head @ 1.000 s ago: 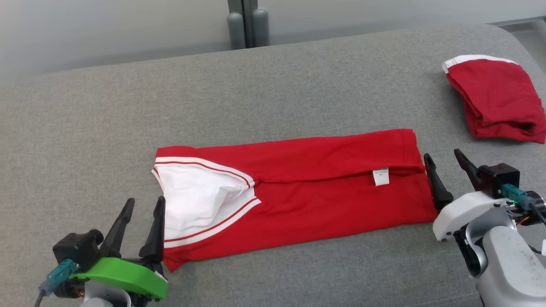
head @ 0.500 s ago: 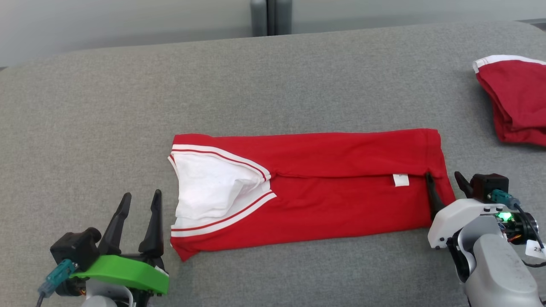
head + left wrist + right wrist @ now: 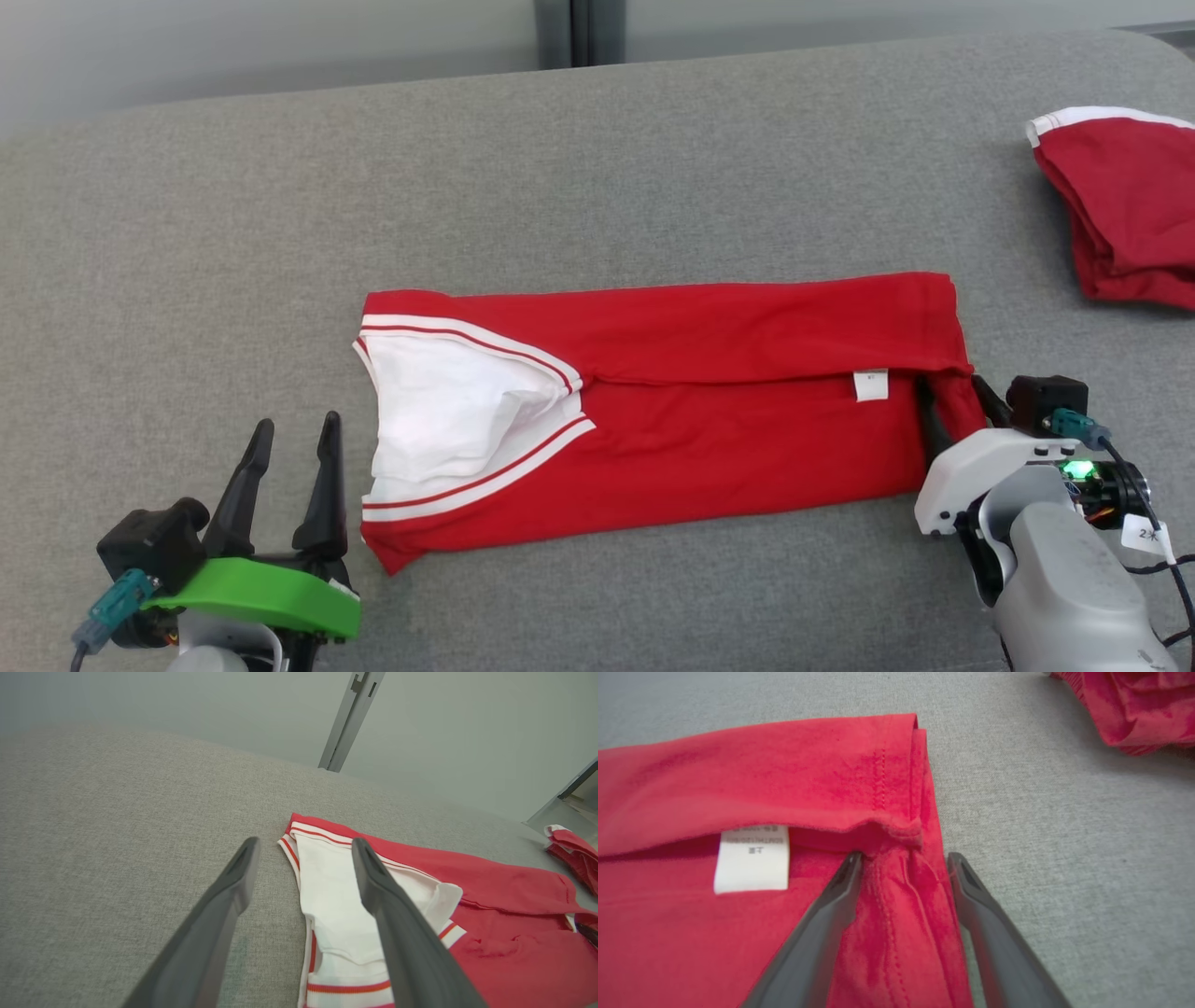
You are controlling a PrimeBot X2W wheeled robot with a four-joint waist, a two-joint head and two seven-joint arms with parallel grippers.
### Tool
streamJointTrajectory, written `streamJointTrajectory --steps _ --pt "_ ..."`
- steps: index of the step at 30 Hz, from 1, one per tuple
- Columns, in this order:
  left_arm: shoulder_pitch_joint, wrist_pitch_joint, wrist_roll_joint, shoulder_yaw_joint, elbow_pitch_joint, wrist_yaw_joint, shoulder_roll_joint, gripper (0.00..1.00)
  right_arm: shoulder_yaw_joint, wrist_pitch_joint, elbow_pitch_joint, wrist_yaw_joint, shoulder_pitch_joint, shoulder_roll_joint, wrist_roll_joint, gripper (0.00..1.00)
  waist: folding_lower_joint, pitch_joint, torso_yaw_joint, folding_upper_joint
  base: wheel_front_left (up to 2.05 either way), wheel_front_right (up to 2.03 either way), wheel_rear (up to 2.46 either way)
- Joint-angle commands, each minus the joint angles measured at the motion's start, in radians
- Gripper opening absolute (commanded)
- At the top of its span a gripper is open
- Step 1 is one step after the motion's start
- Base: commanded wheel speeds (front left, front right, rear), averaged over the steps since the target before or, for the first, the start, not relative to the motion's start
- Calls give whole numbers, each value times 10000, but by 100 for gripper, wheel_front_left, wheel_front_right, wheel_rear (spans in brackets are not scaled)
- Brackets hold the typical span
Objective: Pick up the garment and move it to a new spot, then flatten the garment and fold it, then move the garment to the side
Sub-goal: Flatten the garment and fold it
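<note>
A pale grey wall (image 3: 280,37) with a dark upright post (image 3: 569,28) stands behind a wide surface (image 3: 597,168) covered in grey woven cloth. The red garment (image 3: 709,429) lies flat near the middle of this surface, folded lengthwise into a long band that runs from left to right. At its left end the neck opening shows a white lining (image 3: 439,411) edged with white and red stripes. Near its right end a small white label (image 3: 870,385) hangs just under the edge of the upper fold.

The right hand (image 3: 952,387) is low at the right end of the garment. Its two dark fingers are spread apart and straddle the hem, one on the red cloth just right of the label and the other at the outer edge. The cloth between them is bunched into small ridges, and the fingers are not pressed together on it.

The left hand (image 3: 294,425) sits at the lower left, its fingers also spread and holding nothing. It is just beside the garment's neck end, over bare grey cloth.

A second red garment (image 3: 1130,205) with a white band lies folded in a compact stack at the far right, well apart from the first one.
</note>
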Motion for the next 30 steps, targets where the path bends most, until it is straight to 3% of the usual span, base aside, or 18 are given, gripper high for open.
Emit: streamJointTrajectory --steps 1,11,20,25,30 --pt "136 -31 41 35 23 -51 -49 100 18 -37 147 -16 -82 13 -39 0 0 0 -15 0 0 0 0" --pt "223 -31 178 155 180 -174 -172 100 98 -122 331 -16 -324 18 4 0 0 -135 -28 0 0 0 0" --pt "356 -32 208 173 265 -269 -272 100 198 -131 -1089 -16 109 -194 80 0 0 -321 -149 0 0 0 0" --pt "417 -33 230 176 299 -286 -309 100 873 -132 -2218 -16 392 -111 25 0 0 -445 -205 0 0 0 0" --pt "374 -32 253 93 369 -335 -366 100 2234 -131 -3109 -16 583 17 318 0 0 -577 -127 0 0 0 0"
